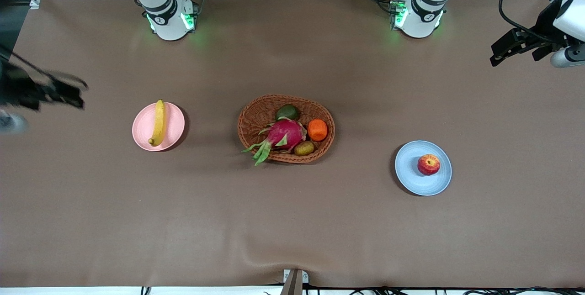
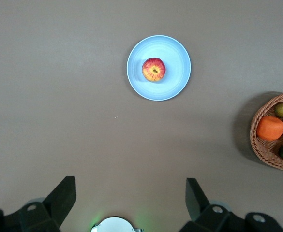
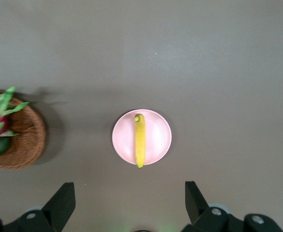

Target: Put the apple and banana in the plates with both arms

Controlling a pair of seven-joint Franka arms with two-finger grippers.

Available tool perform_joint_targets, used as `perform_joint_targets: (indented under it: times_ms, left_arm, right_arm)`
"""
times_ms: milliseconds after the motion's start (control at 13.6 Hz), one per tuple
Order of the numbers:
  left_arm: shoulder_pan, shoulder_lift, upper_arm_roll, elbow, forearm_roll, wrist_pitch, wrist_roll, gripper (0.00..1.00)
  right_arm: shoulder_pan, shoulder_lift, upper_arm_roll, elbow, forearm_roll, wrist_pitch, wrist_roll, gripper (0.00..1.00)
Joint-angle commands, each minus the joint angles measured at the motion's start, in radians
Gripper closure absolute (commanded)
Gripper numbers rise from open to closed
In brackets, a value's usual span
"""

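The yellow banana point(image 1: 158, 123) lies on the pale pink plate point(image 1: 172, 127) toward the right arm's end of the table. The red apple point(image 1: 428, 165) sits on the light blue plate point(image 1: 411, 169) toward the left arm's end. My left gripper point(image 1: 496, 55) is open and empty, raised over the table's left-arm end, apart from the blue plate. My right gripper point(image 1: 82, 95) is open and empty, raised over the right-arm end, apart from the pink plate. The left wrist view shows the apple point(image 2: 154, 69) on the blue plate point(image 2: 177, 67). The right wrist view shows the banana point(image 3: 140, 140) on the pink plate point(image 3: 156, 135).
An oval brown wicker basket point(image 1: 285, 97) stands mid-table between the plates. It holds a magenta dragon fruit point(image 1: 285, 134), an orange fruit point(image 1: 317, 129), a green fruit point(image 1: 287, 112) and a small brownish one point(image 1: 304, 148). Brown cloth covers the table.
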Motion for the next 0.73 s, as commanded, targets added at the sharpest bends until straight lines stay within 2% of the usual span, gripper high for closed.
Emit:
perform_joint_targets:
  times_ms: [0, 147, 220, 367, 441, 588, 661]
  left_arm:
    - [0.0, 0.032, 0.006, 0.039, -0.023, 0.001, 0.021, 0.0]
    - [0.0, 0.032, 0.006, 0.036, -0.024, 0.001, 0.023, 0.0]
    - [-0.005, 0.034, 0.004, 0.033, -0.024, -0.001, 0.021, 0.0]
    - [-0.002, 0.034, 0.004, 0.021, -0.024, -0.001, 0.021, 0.0]
    - [0.0, 0.03, 0.004, 0.011, -0.024, -0.001, 0.021, 0.0]
    - [-0.002, 0.021, 0.001, 0.005, -0.024, -0.004, 0.021, 0.0]
    - [-0.002, 0.02, -0.004, 0.004, -0.024, -0.005, 0.021, 0.0]
  right_arm:
    - [-0.021, -0.183, -0.023, -0.263, 0.039, 0.108, -0.007, 0.0]
    - [0.0, -0.322, -0.026, -0.482, 0.027, 0.238, -0.007, 0.0]
    - [-0.001, -0.353, -0.025, -0.528, 0.025, 0.275, -0.008, 0.0]
    - [-0.01, -0.324, -0.026, -0.483, 0.019, 0.275, -0.021, 0.0]
    - [-0.009, -0.288, -0.026, -0.424, -0.014, 0.263, -0.022, 0.0]
    - [-0.004, -0.222, -0.022, -0.315, -0.055, 0.144, -0.022, 0.0]
    - [-0.006, -0.214, -0.023, -0.302, -0.05, 0.131, -0.022, 0.0]
